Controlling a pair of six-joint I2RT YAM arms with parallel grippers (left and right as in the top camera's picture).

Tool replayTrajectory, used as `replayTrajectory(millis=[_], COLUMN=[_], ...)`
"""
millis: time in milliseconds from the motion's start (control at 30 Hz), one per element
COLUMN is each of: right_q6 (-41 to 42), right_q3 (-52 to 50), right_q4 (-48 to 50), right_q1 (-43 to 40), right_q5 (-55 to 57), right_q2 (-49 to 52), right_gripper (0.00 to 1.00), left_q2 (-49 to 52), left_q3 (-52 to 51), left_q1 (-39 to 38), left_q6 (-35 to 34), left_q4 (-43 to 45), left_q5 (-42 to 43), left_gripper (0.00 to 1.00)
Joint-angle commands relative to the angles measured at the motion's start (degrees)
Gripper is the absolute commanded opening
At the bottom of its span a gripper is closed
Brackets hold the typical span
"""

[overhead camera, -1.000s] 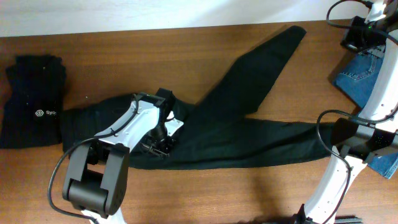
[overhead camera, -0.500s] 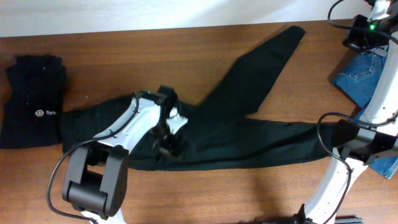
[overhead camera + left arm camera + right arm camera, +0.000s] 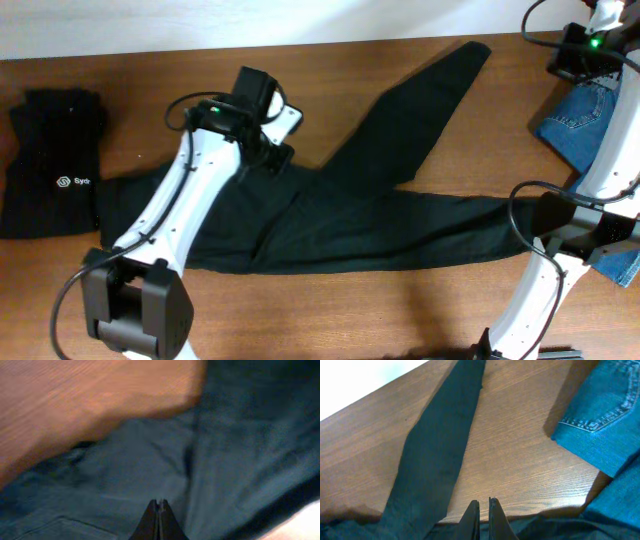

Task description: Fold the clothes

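1. Black trousers (image 3: 340,215) lie flat across the middle of the wooden table (image 3: 300,70). The waist (image 3: 125,200) is at the left. One leg (image 3: 420,100) points to the upper right, and the other leg (image 3: 460,215) runs along to the right.
2. The left claw (image 3: 274,158) is over the top edge of the trousers, left of the middle. Its two fingers are pressed together with no cloth between them.
3. The right claw (image 3: 483,510) is in the upper right corner, over bare wood near the tip of the upper leg. Its fingers have only a thin gap and hold nothing.
4. The cloth looks soft, thin and light. It will likely droop and wrinkle when lifted, and it may slide on the wood.
5. A good place to pinch is probably the end of the upper leg, so it can be laid on the other leg.
6. A black top (image 3: 55,165) lies right beside the waist, and blue jeans (image 3: 580,125) lie at the right edge. Neither should be grabbed.
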Motion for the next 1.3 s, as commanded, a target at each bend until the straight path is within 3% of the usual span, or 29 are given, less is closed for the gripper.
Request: replayTrajectory(millis=[0,167,467,633,867,1033,1267], right_q6=[-1.3,-2.4,-5.7,-3.3,2.6,12.8,14.4], right_q3=[0.2,-7.1,-42.4,-57.2,-76.3,-84.2,-85.0], right_q4=[-0.4,-0.4,1.9,6.1,19.6,24.4,34.1], right_q1=[1.6,1.9,1.9,1.9,1.8,-0.6,-7.2], right_q5=[0.3,0.3,0.3,-4.0,-2.8,6.7,9.6], right_q2=[-4.4,-12.1,-29.6,-31.3,-30.9,-30.2,-30.1], right_gripper=[0.04,0.04,0.04,0.04,0.04,0.04,0.04], left_q2=[1.6,6.3,14.8,18.0,18.4,19.1,19.7], left_q3=[-1.2,-2.6,-2.8,-2.8,-3.6,-5.3,-5.3], left_q1=[4.3,6.3,6.8,6.8,6.8,6.8,6.8], left_q6=[-1.5,-1.5,-1.4,-1.5,-1.5,-1.5,-1.5], left_q4=[0.7,0.8,1.9,1.8,2.2,2.7,3.4], left_q5=[2.0,5.5,5.6,5.6,4.7,4.5,4.5], left_gripper=[0.01,0.01,0.01,0.01,0.01,0.01,0.01])
